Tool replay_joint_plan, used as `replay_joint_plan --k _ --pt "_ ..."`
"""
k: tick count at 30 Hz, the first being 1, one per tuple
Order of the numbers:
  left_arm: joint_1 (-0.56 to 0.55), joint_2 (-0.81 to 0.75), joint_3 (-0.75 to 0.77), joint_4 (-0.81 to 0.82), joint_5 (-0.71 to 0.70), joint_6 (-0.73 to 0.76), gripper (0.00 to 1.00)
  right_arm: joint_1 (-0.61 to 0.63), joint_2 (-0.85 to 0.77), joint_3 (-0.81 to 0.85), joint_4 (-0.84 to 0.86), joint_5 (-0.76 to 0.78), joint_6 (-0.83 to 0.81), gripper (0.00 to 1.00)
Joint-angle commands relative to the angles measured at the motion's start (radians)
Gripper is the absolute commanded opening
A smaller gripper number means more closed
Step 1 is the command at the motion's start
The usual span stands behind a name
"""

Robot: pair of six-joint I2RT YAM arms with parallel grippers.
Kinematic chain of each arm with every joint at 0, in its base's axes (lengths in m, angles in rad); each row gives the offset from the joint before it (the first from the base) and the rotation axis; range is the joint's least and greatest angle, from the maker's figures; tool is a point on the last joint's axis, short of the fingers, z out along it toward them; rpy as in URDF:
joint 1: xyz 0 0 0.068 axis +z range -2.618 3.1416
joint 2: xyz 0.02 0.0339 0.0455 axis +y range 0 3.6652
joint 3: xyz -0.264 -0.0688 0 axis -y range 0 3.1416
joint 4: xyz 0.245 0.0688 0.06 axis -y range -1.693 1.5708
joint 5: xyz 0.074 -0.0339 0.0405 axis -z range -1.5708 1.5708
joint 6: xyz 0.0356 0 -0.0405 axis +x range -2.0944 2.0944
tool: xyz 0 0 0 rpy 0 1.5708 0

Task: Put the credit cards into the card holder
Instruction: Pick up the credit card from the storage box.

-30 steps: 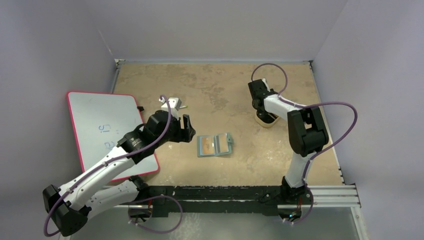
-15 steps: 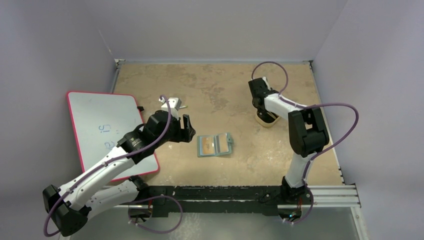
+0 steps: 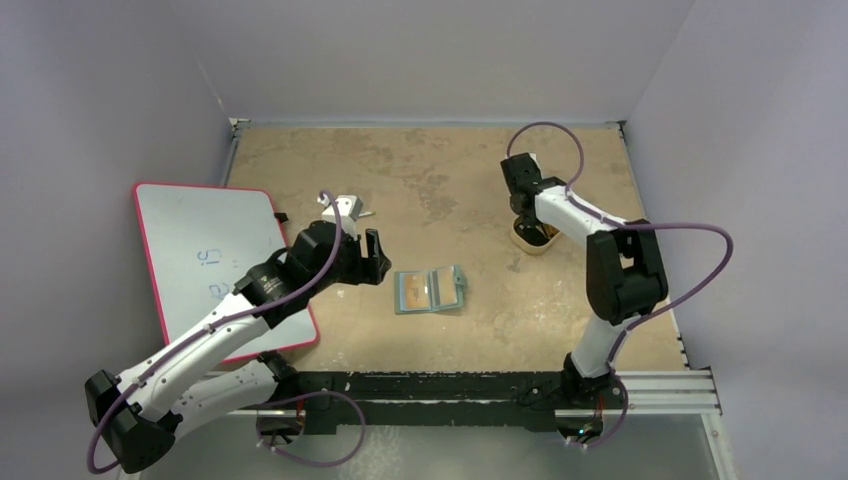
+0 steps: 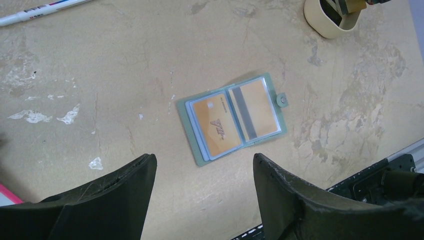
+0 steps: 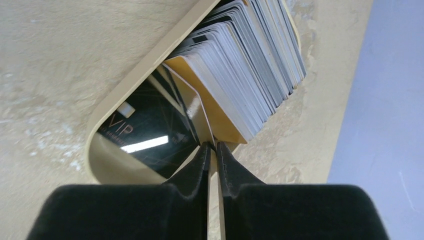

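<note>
**Right gripper** [image 5: 212,146]. The two black fingers are narrowing to a hairline slit and appear to be pinching the top edge of one thin yellow-orange card [image 5: 195,107]. No gap is showing on either side of it. This card is leaning clear of the front of the packed stack of credit cards [image 5: 250,65], which are standing on edge in the tan rounded tray [image 5: 135,82]. Cards stored on edge are offering their rims to a fingertip pinch, so a single one can be peeled off. A glossy black card [image 5: 145,135] marked "VIP" is showing low in the tray beside the pinched one.

**Left gripper** [image 4: 202,159]. The jaws are standing wide apart, holding and touching nothing. They are hovering above the mottled tan table [image 4: 125,75], just short of the card holder [image 4: 232,117], probably waiting to steady it.

**Card holder.** This small flat grey-green folding wallet is lying open and face up at mid-table, well apart from the tray. Its snap tab is pointing toward the tray. Two orange cards are already sitting in its clear pockets, which are facing upward to receive more.

**Overhead view.** The right gripper [image 3: 527,228] is reaching down into the tray [image 3: 545,246] at the right. The left gripper [image 3: 372,255] is hanging just left of the card holder [image 3: 430,290].
</note>
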Motion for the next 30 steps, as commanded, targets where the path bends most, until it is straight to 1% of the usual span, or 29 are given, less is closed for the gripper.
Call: replay_joint_plan --k 1,5,9,12,15,16,19,23,27,30 --pt "0.002 -0.007 0.020 0.028 0.001 0.039 0.70 -0.005 -0.086 0.037 -0.031 -0.116 0.058 0.06" --pt "0.003 -0.009 0.020 0.025 -0.007 0.033 0.70 -0.006 -0.134 0.026 -0.043 -0.165 0.062 0.00" --pt "0.003 -0.018 0.012 0.034 -0.004 0.010 0.70 -0.006 -0.182 0.023 -0.077 -0.202 0.090 0.00" --pt "0.003 -0.048 -0.002 0.073 0.016 -0.018 0.70 -0.006 -0.237 0.010 -0.082 -0.241 0.108 0.00" --pt "0.002 -0.087 -0.047 0.138 0.020 -0.065 0.70 -0.005 -0.304 -0.016 -0.054 -0.329 0.117 0.00" --pt "0.002 -0.097 -0.062 0.160 0.022 -0.083 0.70 -0.006 -0.332 -0.029 -0.037 -0.368 0.118 0.00" --pt "0.002 -0.099 -0.105 0.218 0.038 -0.140 0.70 -0.004 -0.432 -0.092 0.041 -0.558 0.131 0.00" --pt "0.003 -0.058 -0.126 0.267 0.056 -0.206 0.70 -0.005 -0.536 -0.197 0.168 -0.772 0.182 0.00" --pt "0.003 -0.017 -0.141 0.341 0.091 -0.270 0.69 -0.005 -0.617 -0.305 0.314 -0.961 0.262 0.00" --pt "0.002 0.012 -0.139 0.409 0.129 -0.337 0.68 -0.005 -0.669 -0.388 0.448 -1.138 0.337 0.00"
